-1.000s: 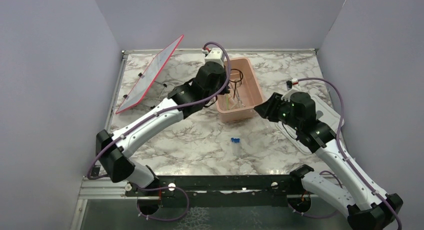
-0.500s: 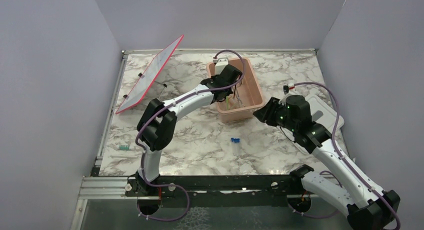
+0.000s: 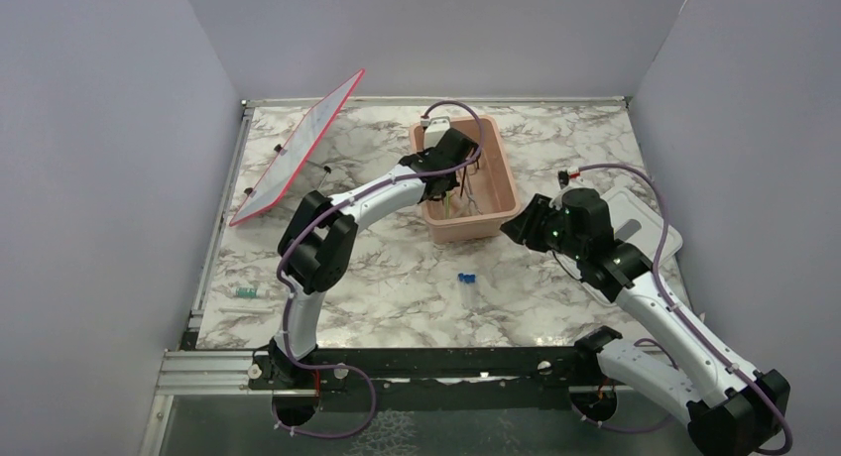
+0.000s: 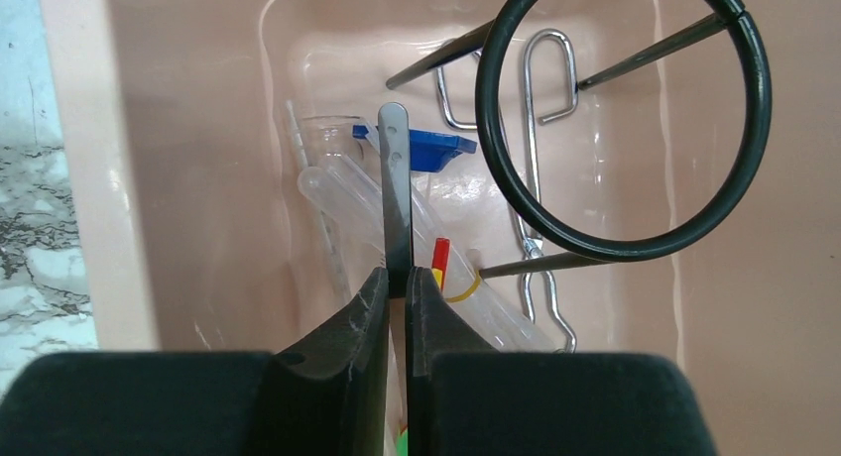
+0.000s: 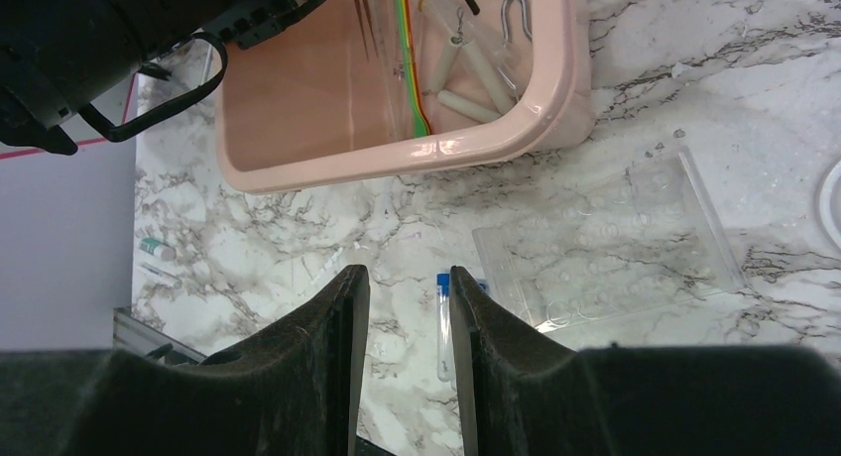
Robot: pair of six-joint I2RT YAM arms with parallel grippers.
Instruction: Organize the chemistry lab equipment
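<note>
Top view: the left gripper point(image 3: 449, 183) reaches inside the pink tub point(image 3: 466, 230), close to its left wall. Left wrist: its fingers are clenched on the metal tweezers point(image 4: 395, 178), with the black ring stand point(image 4: 483, 99) just right of them. Right wrist: the right gripper point(image 5: 405, 278) hangs spread apart over the marble, and a blue-capped tube point(image 5: 443, 327) lies below, near the tub's rim.

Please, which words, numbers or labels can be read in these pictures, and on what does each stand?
No text is readable anywhere.
Red-edged panel: any print is too small to tell.
Small green item: too small to tell.
Pink tub and its contents: no print visible.
</note>
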